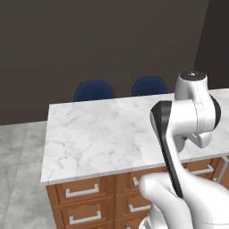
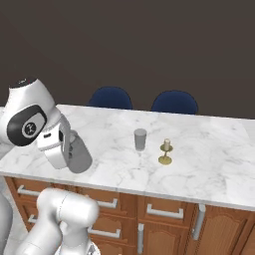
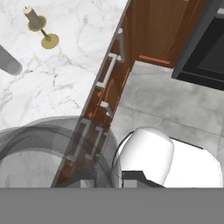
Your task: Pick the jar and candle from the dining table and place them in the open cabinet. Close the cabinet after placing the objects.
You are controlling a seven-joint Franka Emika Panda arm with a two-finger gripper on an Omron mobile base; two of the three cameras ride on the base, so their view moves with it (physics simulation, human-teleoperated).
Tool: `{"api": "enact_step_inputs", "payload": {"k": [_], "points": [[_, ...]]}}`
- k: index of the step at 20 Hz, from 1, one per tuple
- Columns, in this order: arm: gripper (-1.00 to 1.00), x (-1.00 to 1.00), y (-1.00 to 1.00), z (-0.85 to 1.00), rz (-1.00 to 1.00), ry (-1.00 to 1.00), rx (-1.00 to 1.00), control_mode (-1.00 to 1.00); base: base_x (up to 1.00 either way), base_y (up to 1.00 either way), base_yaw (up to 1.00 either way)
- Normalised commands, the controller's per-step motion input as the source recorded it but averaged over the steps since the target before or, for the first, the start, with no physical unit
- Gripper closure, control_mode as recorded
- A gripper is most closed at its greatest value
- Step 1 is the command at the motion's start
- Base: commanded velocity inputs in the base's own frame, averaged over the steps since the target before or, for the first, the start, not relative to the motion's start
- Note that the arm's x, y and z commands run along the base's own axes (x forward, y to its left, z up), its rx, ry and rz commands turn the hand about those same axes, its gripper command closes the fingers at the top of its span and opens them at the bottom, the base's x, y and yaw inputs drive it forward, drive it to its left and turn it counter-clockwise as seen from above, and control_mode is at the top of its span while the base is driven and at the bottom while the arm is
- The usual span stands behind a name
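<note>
A: In the right base view, the jar (image 2: 78,157) is held well left of the candle (image 2: 166,151).
B: In the hand view, the gripper (image 3: 109,177) seems clamped on its rim; a thin grip, so it could be dropped near the dining table (image 3: 57,87) edge.

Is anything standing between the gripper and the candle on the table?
Partly. A small grey cylinder stands on the dining table just left of the candle, apart from it, near the line from the gripper. The gripper also seems shut on a translucent grey jar.
</note>
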Motion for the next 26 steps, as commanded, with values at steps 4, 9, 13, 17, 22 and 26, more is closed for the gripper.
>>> {"api": "enact_step_inputs", "payload": {"k": [4,9,13,17,22,26], "points": [[1.00,0.00,0.00,0.00,0.00,0.00,0.00,1.00,-0.30,0.00,-0.10],[1.00,0.00,0.00,0.00,0.00,0.00,0.00,1.00,-0.27,0.01,-0.16],[1.00,0.00,0.00,0.00,0.00,0.00,0.00,1.00,-0.26,0.04,-0.24],[1.00,0.00,0.00,0.00,0.00,0.00,0.00,1.00,-0.24,0.06,-0.30],[1.00,0.00,0.00,0.00,0.00,0.00,0.00,1.00,-0.19,0.00,-0.35],[1.00,0.00,0.00,0.00,0.00,0.00,0.00,1.00,-0.11,0.03,-0.37]]}}
